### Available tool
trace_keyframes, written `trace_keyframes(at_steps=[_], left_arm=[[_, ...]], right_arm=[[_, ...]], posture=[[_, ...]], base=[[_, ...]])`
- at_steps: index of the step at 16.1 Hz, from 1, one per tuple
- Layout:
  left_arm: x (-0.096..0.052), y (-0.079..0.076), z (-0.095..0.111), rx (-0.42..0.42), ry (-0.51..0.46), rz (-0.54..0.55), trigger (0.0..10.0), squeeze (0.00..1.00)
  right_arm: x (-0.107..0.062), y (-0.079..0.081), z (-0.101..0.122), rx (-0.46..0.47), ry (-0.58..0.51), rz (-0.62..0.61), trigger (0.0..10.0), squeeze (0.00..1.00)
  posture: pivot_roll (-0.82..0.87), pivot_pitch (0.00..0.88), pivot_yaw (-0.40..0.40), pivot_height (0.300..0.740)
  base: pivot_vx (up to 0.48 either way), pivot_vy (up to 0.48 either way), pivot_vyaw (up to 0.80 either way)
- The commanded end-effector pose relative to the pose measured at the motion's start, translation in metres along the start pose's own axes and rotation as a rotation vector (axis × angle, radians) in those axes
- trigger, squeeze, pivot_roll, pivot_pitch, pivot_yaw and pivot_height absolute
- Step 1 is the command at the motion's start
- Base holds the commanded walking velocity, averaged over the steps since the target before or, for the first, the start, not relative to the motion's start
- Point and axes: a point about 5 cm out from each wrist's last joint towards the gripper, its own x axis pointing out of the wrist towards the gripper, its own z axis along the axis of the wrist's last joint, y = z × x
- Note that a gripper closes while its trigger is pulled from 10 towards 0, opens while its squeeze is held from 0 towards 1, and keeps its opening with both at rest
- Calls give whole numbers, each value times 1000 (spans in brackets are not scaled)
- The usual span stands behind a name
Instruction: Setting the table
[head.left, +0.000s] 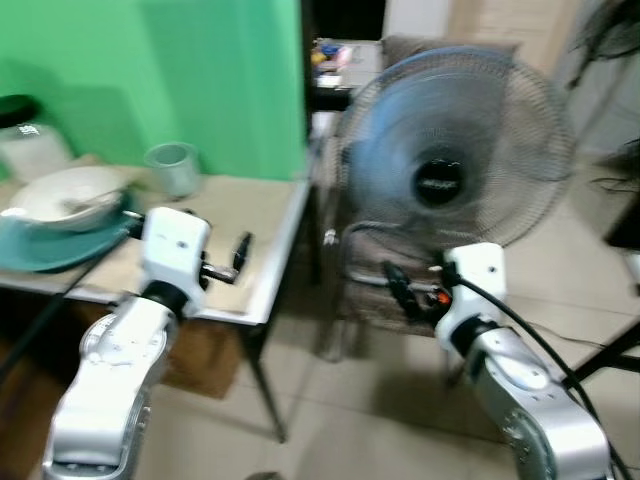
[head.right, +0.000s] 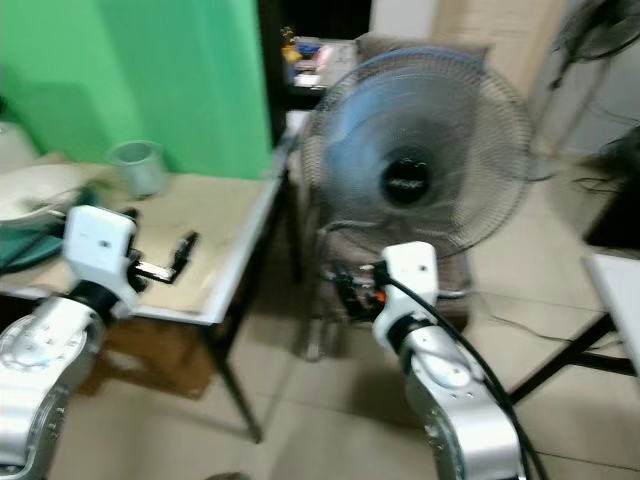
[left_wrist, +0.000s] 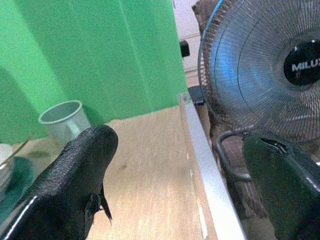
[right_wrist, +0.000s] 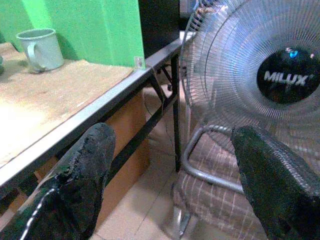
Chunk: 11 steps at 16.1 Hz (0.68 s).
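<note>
The robot's left hand (head.left: 240, 258) hovers well above the near right part of a pale wooden counter (head.left: 250, 215), its two black fingers spread apart and holding nothing. The right hand (head.left: 403, 290) hangs off to the right, beyond the counter's edge and over the tiled floor (head.left: 380, 400), in front of a standing fan (head.left: 455, 150); its fingers are also spread and empty.

Further out on the counter, a pale green mug (head.left: 173, 167) stands near the back, against a bright green wall (head.left: 150, 70). To its left, at the counter's far left side, a white bowl (head.left: 65, 196) sits on a teal plate (head.left: 60, 245), with what looks like a utensil resting in it. The head views are slightly blurred.

Judging from this, the step in hand is the approach to the dishes. To do it well, the left hand should travel left across the counter, staying above the surface, and keep its fingers wide until they bracket the mug or bowl rim. The right hand should stay away from the fan's grille.
</note>
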Motion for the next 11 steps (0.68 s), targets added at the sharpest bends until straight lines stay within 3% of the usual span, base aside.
trace_keyframes(at_steps=[1,11], left_arm=[[1,4,2,10,0,2,10000,0],[0,4,-2,-7,18,8,10000,0]], right_arm=[[0,3,1,29,-11,9,10000,0],[-1,0,1,23,-17,13,10000,0]], posture=[[147,0,30,740],[143,0,36,740]], base=[[0,319,0],[0,310,0]])
